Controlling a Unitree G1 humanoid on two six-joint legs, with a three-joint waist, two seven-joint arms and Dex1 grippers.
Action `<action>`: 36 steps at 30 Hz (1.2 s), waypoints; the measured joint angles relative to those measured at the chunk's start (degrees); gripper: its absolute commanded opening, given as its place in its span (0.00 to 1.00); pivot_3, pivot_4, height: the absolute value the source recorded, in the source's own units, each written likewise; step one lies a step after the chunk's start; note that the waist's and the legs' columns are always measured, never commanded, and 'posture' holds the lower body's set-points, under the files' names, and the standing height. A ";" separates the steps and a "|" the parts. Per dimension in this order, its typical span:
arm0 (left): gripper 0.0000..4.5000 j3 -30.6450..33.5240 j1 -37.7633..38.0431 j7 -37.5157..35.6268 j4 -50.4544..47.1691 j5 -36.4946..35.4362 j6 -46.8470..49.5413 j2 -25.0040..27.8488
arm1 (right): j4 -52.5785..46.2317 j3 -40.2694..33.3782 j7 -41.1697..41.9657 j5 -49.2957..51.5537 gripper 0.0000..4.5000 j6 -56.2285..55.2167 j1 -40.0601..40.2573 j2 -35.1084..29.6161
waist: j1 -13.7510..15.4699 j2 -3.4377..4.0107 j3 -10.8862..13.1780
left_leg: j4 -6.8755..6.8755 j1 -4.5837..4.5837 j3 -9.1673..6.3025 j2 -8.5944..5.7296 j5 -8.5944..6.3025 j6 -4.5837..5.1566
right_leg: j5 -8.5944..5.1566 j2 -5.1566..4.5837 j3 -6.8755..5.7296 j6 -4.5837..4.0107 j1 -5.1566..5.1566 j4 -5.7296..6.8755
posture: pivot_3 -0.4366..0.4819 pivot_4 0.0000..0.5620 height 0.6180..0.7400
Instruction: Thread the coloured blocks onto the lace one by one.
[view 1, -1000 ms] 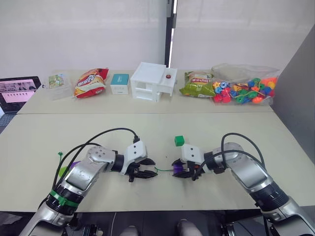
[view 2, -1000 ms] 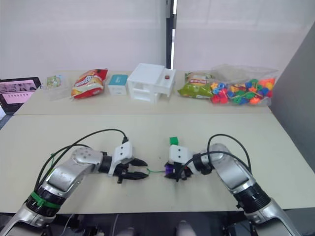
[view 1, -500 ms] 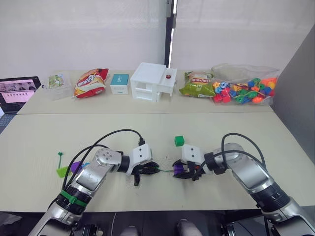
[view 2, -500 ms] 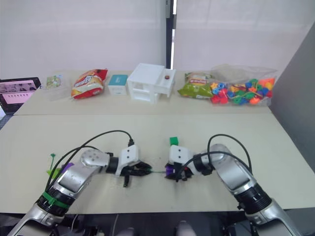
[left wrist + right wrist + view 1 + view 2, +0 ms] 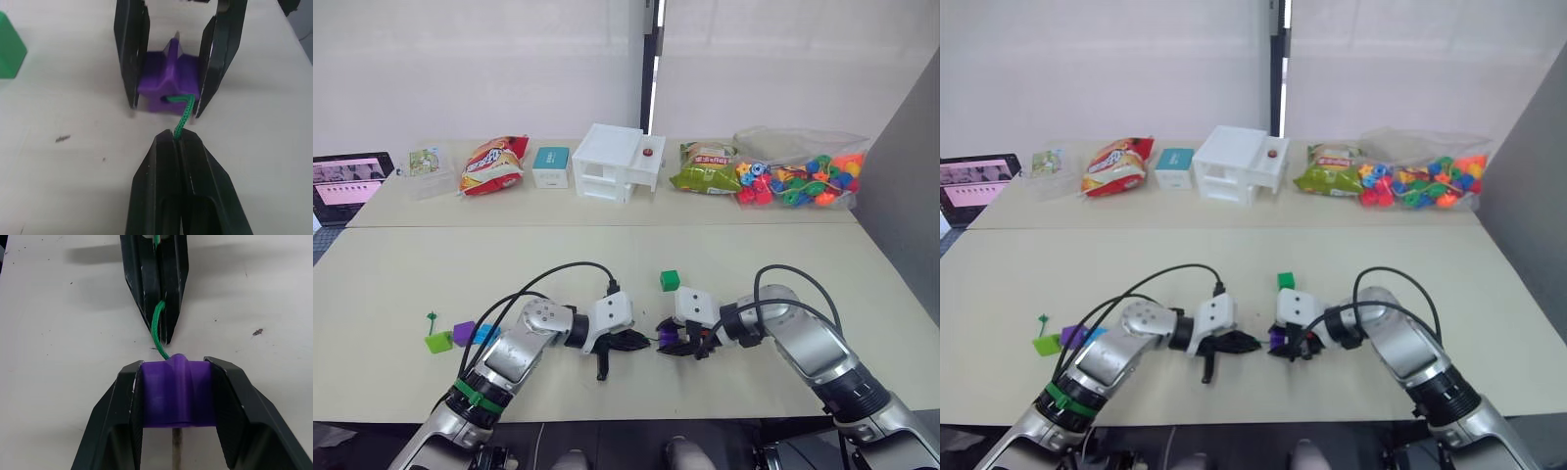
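Landmark: the purple block [image 5: 668, 336] near the front middle of the bench [image 5: 607, 264].

Far left of it, near the bench's front edge: lime green block [image 5: 437, 342], second purple block [image 5: 463, 333], blue block [image 5: 486, 333], close together, with the lace's knotted end [image 5: 432, 317] standing just above the lime one.

Left arm reaches in low from the left, forearm lying along the bench. Left tool [image 5: 178, 139] pressed together, pinching the lace [image 5: 183, 113] just short of the purple block; the green cord bends into the block's hole.

Right arm comes in from the right, elbow bent. Right tool [image 5: 177, 396] clamps the purple block from both sides; greyish tip [image 5: 176, 450] pokes out the block's far face.

Dark green block [image 5: 671, 280] sits just behind the purple one, apart.

Since a second ago: left tool has slid right, closing from spread to shut, and now almost meets the block. Right tool unchanged.
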 measured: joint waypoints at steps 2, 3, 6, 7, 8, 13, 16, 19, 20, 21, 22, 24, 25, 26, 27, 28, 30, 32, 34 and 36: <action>0.00 -0.59 -0.37 0.01 0.00 0.30 0.27 -0.55 | 0.00 0.00 -0.02 -0.01 0.31 0.00 0.00 0.00 | -0.05 0.00 0.00 | 0.00 0.00 0.00 0.00 0.00 0.00 | 0.00 0.00 0.00 0.00 0.00 0.01 | 0.48 0.27 1.00; 0.00 -0.93 -0.40 0.04 0.00 0.51 0.30 -0.77 | 0.00 0.00 -0.03 -0.01 0.31 0.00 -0.01 0.00 | -0.06 0.00 0.00 | 0.00 0.00 0.00 0.00 0.00 0.00 | 0.00 0.00 0.00 0.00 0.00 0.01 | 0.48 0.27 1.00; 0.00 -1.64 -0.51 0.06 0.02 1.28 0.35 -0.77 | 0.00 0.01 -0.06 -0.03 0.31 0.01 -0.01 0.00 | -0.08 0.00 0.00 | 0.00 0.01 -0.01 0.00 0.00 0.00 | 0.00 0.01 0.00 0.00 0.00 0.01 | 0.48 0.27 1.00; 0.00 -1.64 -0.68 0.02 0.00 1.37 0.53 -0.60 | -0.01 0.01 -0.08 -0.03 0.31 0.05 -0.01 0.00 | -0.08 0.00 0.00 | 0.00 0.01 -0.01 0.00 0.00 0.00 | 0.00 0.01 0.00 0.00 0.00 0.01 | 0.48 0.27 1.00; 0.00 -1.63 -0.78 -0.03 -0.07 1.36 0.79 -0.43 | -0.04 0.02 -0.08 -0.03 0.31 0.12 -0.01 0.00 | -0.09 0.00 0.00 | 0.00 0.01 0.00 0.00 0.00 0.00 | 0.00 0.01 0.00 0.00 0.00 0.01 | 0.48 0.27 1.00; 0.27 -0.26 -1.01 -0.07 -0.93 0.42 4.10 0.32 | -0.48 0.01 -1.19 -0.03 0.54 0.92 0.05 0.22 | -0.14 0.00 0.00 | 0.00 0.01 -0.01 0.01 0.00 0.00 | 0.00 0.01 0.00 0.00 -0.01 0.02 | 0.48 0.27 1.00; 0.49 0.90 -1.11 -1.23 -2.43 -0.84 5.69 3.06 | -1.16 -0.51 -2.41 0.19 0.76 1.59 0.60 0.27 | -0.17 0.00 0.00 | 0.00 -0.01 -0.01 0.01 0.00 0.00 | 0.00 0.01 0.00 0.00 -0.04 0.03 | 0.48 0.27 1.00; 0.72 2.96 -3.07 -1.70 -4.42 -0.97 6.64 5.41 | -3.70 -2.47 -3.04 0.82 1.00 2.86 2.14 -1.08 | 0.12 0.00 0.00 | 0.01 -0.03 -0.02 -0.02 0.00 0.00 | 0.00 -0.01 0.00 0.00 0.00 -0.01 | 0.48 0.27 1.00; 0.79 3.26 -3.76 -1.63 -4.77 -0.96 6.80 5.40 | -4.53 -3.09 -3.16 1.19 1.00 3.27 2.55 -1.58 | 0.27 0.00 0.00 | 0.03 -0.04 -0.02 -0.03 0.00 0.00 | 0.00 -0.03 0.00 0.00 0.00 -0.01 | 0.48 0.27 1.00; 0.86 3.30 -4.46 -1.56 -5.18 -0.96 7.01 5.19 | -5.33 -3.70 -3.25 1.87 1.00 3.79 2.87 -2.21 | 0.42 0.00 0.00 | 0.04 -0.06 -0.02 -0.03 0.00 0.00 | 0.00 -0.03 0.00 0.01 0.00 -0.04 | 0.48 0.27 1.00; 0.93 3.20 -5.22 -1.48 -5.41 -0.96 7.60 4.53 | -6.52 -4.78 -3.28 2.62 1.00 4.26 3.49 -2.99 | 0.59 0.00 0.00 | 0.05 -0.07 -0.01 -0.03 0.00 0.00 | 0.00 -0.03 0.00 0.01 0.01 -0.05 | 0.48 0.27 1.00; 0.99 2.83 -6.16 -1.39 -5.67 -0.96 8.14 3.68 | -8.57 -6.52 -3.33 3.44 1.00 5.08 4.88 -4.73 | 0.69 0.00 0.00 | 0.04 -0.07 -0.02 -0.03 0.00 0.00 | 0.00 -0.02 -0.01 0.01 -0.01 -0.05 | 0.48 0.27 1.00; 0.99 2.72 -6.36 -1.39 -5.92 -0.97 8.46 3.56 | -8.95 -7.13 -3.35 4.02 1.00 5.27 5.25 -5.21 | 0.70 0.00 0.00 | 0.03 -0.08 -0.01 -0.03 0.00 0.00 | 0.00 -0.01 -0.01 0.01 -0.01 -0.05 | 0.48 0.27 1.00; 0.99 2.42 -6.76 -1.34 -6.01 -0.95 8.88 3.03 | -9.52 -7.80 -3.47 4.51 1.00 5.37 5.95 -5.92 | 0.67 0.00 0.00 | 0.03 -0.06 -0.01 -0.02 0.00 0.00 | 0.00 -0.01 0.00 0.01 -0.01 -0.05 | 0.48 0.27 1.00; 0.99 1.87 -7.34 -1.21 -5.90 -0.85 8.89 1.98 | -9.92 -8.55 -3.69 4.69 1.00 5.38 7.07 -6.71 | 0.73 0.00 0.00 | 0.03 -0.07 -0.02 -0.02 0.00 0.00 | 0.00 0.00 -0.01 0.01 0.00 -0.04 | 0.48 0.27 1.00; 0.99 1.03 -7.89 -1.13 -5.71 -0.72 8.53 0.75 | -9.91 -9.16 -3.87 4.81 1.00 5.38 8.15 -7.54 | 0.85 -0.01 0.00 | 0.04 -0.08 -0.01 -0.03 0.00 0.00 | 0.00 -0.01 -0.01 0.01 0.00 -0.05 | 0.48 0.27 1.00; 0.99 -1.96 -8.95 -0.99 -3.79 0.85 6.48 -1.06 | -9.50 -9.91 -4.52 4.82 1.00 5.23 9.66 -8.73 | 1.14 -0.01 0.00 | 0.05 -0.07 0.02 -0.03 0.00 0.00 | 0.00 -0.01 0.01 0.01 0.04 -0.11 | 0.48 0.27 1.00; 0.99 -4.00 -9.25 -0.75 -0.78 2.38 4.74 -2.40 | -9.25 -10.33 -5.22 4.83 1.00 5.22 10.10 -8.87 | 0.90 -0.01 0.00 | 0.04 -0.05 0.05 -0.02 0.00 0.01 | 0.00 0.01 0.04 0.01 0.01 -0.10 | 0.48 0.27 1.00; 0.99 -5.97 -9.47 -0.57 2.69 4.13 2.21 -3.78 | -9.16 -10.33 -5.78 4.86 1.00 5.22 10.10 -8.87 | 0.73 -0.01 0.00 | 0.04 -0.04 0.04 -0.01 0.00 0.01 | 0.00 0.04 0.03 0.00 0.00 -0.07 | 0.48 0.27 1.00; 0.99 -7.31 -9.60 -0.29 5.55 5.75 0.02 -4.60 | -9.12 -10.30 -6.28 4.84 1.00 5.21 10.10 -8.87 | 0.72 -0.01 0.00 | 0.05 -0.05 0.04 -0.02 0.00 0.01 | 0.00 0.03 0.04 0.00 0.00 -0.08 | 0.48 0.27 1.00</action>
